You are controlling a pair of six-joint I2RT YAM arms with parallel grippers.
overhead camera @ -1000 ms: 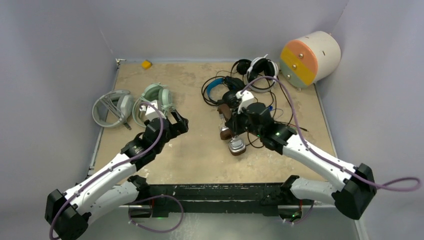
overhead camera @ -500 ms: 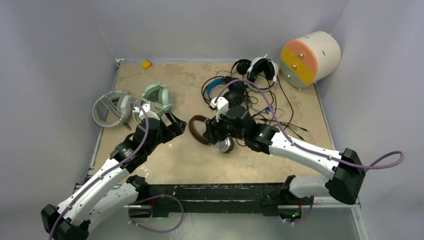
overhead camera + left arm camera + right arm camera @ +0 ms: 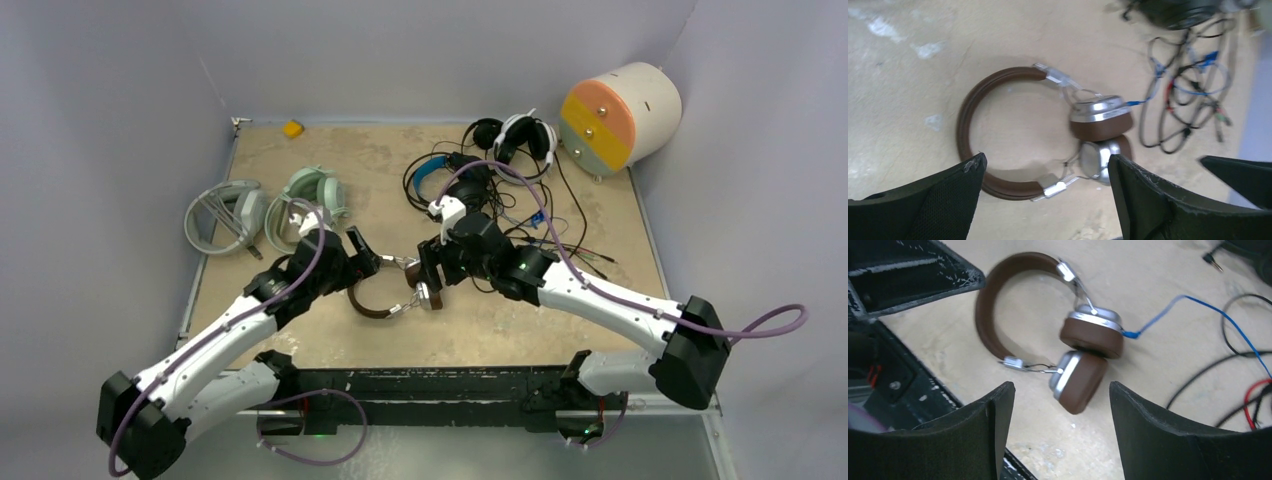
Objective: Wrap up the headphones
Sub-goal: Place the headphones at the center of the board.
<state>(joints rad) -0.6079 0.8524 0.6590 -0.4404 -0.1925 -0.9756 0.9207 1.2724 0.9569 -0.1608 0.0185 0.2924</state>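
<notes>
Since a second ago, the brown headphones point(image 3: 385, 295) have travelled from right of centre to the middle of the counter point(image 3: 300, 150), carried there by the right gripper point(image 3: 424, 282), which has since let go. The left gripper point(image 3: 358, 258) has shifted only slightly toward the front.

We judge the task partly done. The white-grey headset point(image 3: 222, 215) and the mint-green headset point(image 3: 312, 195) lie at the left with no loose cable trailing, so they look finished. The blue-banded headset point(image 3: 432, 178) and the black-and-white headset point(image 3: 520, 135) sit at the back among tangled cables point(image 3: 560, 230), untouched. The brown pair's blue cable point(image 3: 1168, 310) runs off loose toward that tangle, so its wrapping is not done.

Both grippers stand open and hold nothing. The brown pair lies flat between them, cups together and facing the right gripper, headband toward the left one. Each wrist view shows it just below the jaws, and neither touches it.
</notes>
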